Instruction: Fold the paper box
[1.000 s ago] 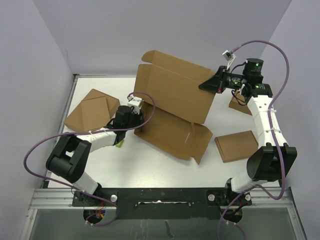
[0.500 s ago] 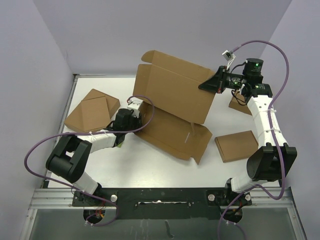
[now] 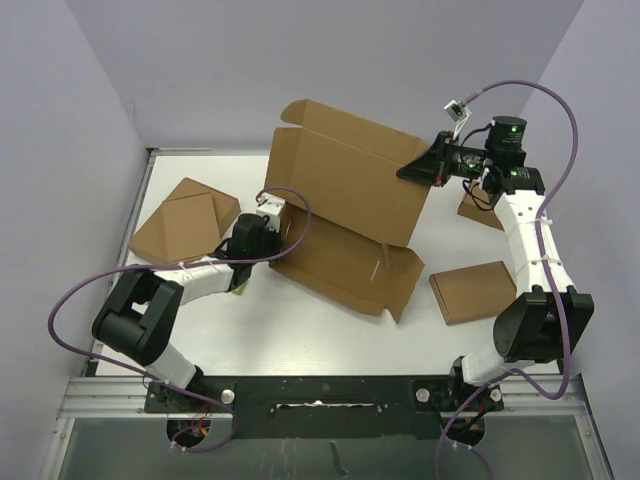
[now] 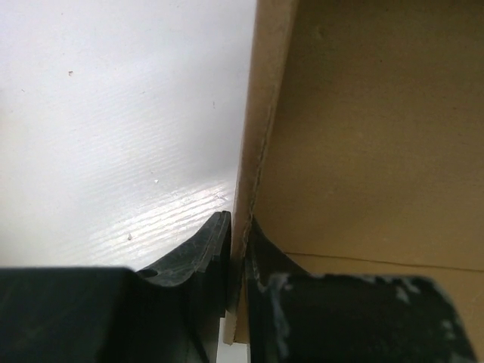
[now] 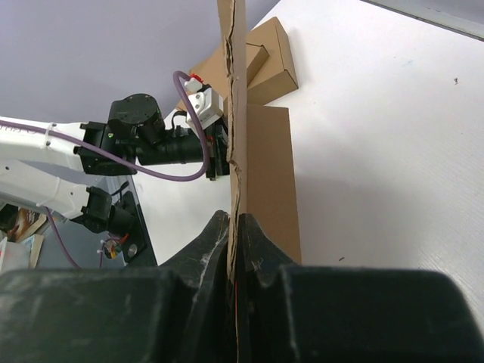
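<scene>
Pinching the paper box [image 3: 345, 200] mid table [image 3: 300, 335]: we've got the right gripper [image 3: 407, 172] clamped on its upright panel at 3 o'clock and the left gripper [image 3: 279, 222] on the 9 o'clock edge, bracing it for folding.

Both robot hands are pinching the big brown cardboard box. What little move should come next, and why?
Probably the left gripper should swing its pinched flap inward along the crease. It is shut on the left edge of the plain brown die-cut cardboard mailer box, and the right gripper clamps the raised panel's right edge, so the box looks steadied for a fold.
</scene>
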You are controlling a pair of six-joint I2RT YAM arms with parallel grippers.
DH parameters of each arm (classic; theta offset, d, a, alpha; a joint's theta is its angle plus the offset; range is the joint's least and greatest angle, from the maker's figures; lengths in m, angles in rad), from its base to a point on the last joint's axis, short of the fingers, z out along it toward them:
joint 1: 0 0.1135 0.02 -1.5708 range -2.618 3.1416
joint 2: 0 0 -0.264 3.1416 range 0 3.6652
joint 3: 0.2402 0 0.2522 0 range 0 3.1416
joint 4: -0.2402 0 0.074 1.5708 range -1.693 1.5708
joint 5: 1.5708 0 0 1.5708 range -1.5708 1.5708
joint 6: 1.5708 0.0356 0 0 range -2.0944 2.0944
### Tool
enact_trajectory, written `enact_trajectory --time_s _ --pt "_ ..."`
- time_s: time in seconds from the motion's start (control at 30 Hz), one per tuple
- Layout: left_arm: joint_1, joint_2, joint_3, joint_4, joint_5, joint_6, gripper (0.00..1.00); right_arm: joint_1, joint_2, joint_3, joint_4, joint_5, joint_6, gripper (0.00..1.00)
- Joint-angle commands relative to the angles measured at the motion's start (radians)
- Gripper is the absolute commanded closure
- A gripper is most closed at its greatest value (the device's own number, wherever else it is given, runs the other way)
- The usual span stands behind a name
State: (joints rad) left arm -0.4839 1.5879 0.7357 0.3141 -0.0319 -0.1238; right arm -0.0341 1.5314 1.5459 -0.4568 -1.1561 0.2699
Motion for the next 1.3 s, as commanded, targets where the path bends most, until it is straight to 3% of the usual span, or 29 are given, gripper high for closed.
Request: enact_trajectory --time_s 0.0,0.13,0.37,0.53,0.67,0.77,1.0,1.27 --pt "-0.003 -0.028 0.016 -0.008 0.004 -0.022 0.84 -0.008 -0.016 0.002 0.031 -0.034 0.003 1.00" --pt "-0.008 -0.130 -0.013 -0.023 0.048 -0.061 0.58 -0.010 -0.017 0.013 -0.003 -0.028 -0.038 1.00" --pt "0.021 -0.374 -0.085 -0.072 0.161 -0.129 0.34 -0.012 -0.023 0.023 -0.060 -0.027 -0.126 1.00" --pt "0.174 -0.520 -0.109 -0.067 0.344 -0.258 0.16 -0.012 -0.033 0.033 -0.094 -0.037 -0.179 1.00" --pt "0.404 -0.489 -0.024 -0.044 0.597 -0.417 0.14 -0.009 -0.032 0.038 -0.110 -0.067 -0.207 1.00" --pt "0.480 -0.408 0.042 0.049 0.739 -0.492 0.14 -0.007 -0.028 0.041 -0.122 -0.075 -0.225 1.00" --pt "0.484 -0.177 0.250 0.365 0.923 -0.590 0.16 0.010 -0.014 0.084 -0.204 -0.084 -0.314 1.00" --pt "0.479 0.080 0.588 0.350 1.137 -0.605 0.18 0.032 0.012 0.141 -0.272 -0.102 -0.393 1.00"
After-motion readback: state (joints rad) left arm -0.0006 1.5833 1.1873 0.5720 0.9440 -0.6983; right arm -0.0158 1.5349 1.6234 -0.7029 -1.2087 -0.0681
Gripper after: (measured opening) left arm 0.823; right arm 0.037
